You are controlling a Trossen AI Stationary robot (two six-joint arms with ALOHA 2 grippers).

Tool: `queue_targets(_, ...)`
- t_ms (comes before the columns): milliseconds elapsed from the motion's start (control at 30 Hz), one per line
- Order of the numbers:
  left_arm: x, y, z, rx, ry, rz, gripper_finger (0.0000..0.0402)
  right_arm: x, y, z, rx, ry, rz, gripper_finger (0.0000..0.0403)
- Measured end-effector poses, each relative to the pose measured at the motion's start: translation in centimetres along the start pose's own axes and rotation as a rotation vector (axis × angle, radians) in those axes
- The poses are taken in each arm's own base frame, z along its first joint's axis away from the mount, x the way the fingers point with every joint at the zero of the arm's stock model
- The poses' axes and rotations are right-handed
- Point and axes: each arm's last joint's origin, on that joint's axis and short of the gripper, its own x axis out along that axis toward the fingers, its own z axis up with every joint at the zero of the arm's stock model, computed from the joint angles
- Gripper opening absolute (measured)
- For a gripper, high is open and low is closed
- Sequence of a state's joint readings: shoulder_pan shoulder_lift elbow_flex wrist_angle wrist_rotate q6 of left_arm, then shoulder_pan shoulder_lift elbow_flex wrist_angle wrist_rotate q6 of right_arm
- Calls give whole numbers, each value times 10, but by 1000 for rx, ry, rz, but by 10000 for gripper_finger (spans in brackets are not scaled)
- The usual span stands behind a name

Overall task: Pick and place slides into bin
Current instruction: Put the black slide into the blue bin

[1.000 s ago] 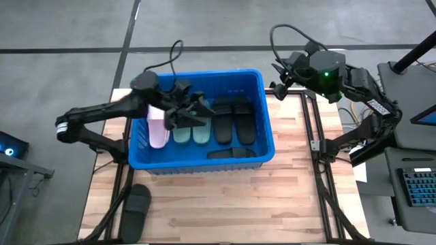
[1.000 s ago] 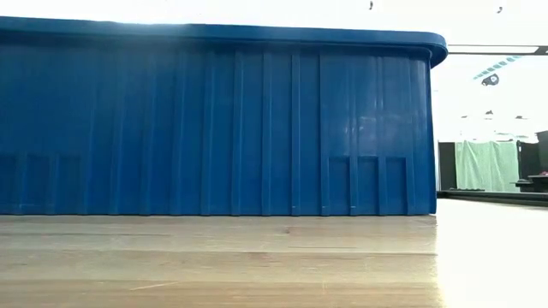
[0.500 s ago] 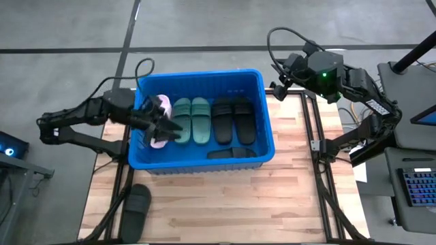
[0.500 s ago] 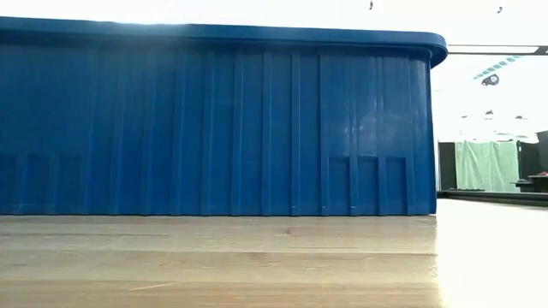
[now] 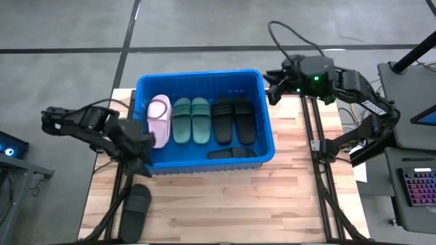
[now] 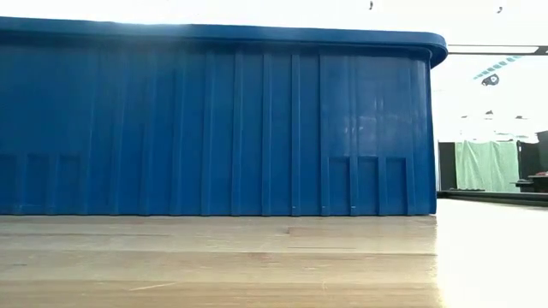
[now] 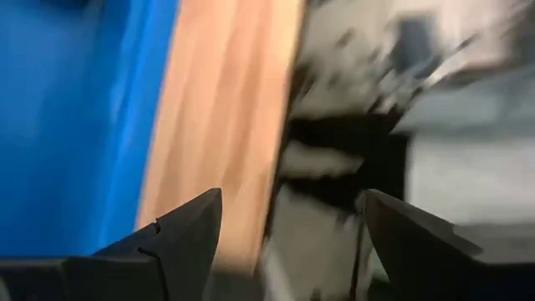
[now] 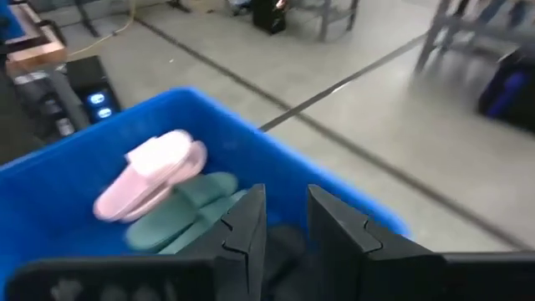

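Note:
The blue bin [image 5: 267,139] stands on the wooden table and fills the low view with its ribbed wall [image 6: 214,128]. Inside lie two pale pink slides [image 5: 159,119], two green slides [image 5: 191,120], two black slides [image 5: 233,121] and one more black slide [image 5: 234,153] along the near wall. Another black slide [image 5: 136,209] rests sole-down on the table's near left corner. My left gripper [image 5: 141,141] [image 7: 292,201] hangs open and empty outside the bin's left wall. My right gripper [image 5: 272,85] [image 8: 287,221] hovers by the bin's far right corner, fingers slightly apart with nothing between them.
Bare wood [image 5: 225,197] stretches in front of the bin to the near edge. Dark frame rails [image 5: 317,146] run along the table's right side, and more rails [image 5: 119,184] along its left. A keyboard [image 5: 417,187] sits off the table at the right.
My left gripper, open all along, has swung out of the bin from above the pink and green slides, toward the table's left and near edges and a little down, turning as it went. One pink slide now lies partly over the other in the bin's left end. My right gripper has rolled slightly in place.

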State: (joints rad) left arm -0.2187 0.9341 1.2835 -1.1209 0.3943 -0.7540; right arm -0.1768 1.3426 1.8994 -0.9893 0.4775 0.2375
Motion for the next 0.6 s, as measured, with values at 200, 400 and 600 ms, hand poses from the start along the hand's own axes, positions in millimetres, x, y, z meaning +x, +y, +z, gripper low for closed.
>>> queue_targets(200,13,5,-21,-36,231,60,276,15,10,-18,71,84,36,84)
queue_targets(400,32,-6,-32,22,353,80,276,27,19,-33,89,123,41,78)
queue_targets(600,65,-8,-48,132,462,205,276,36,23,-38,98,103,46,70)
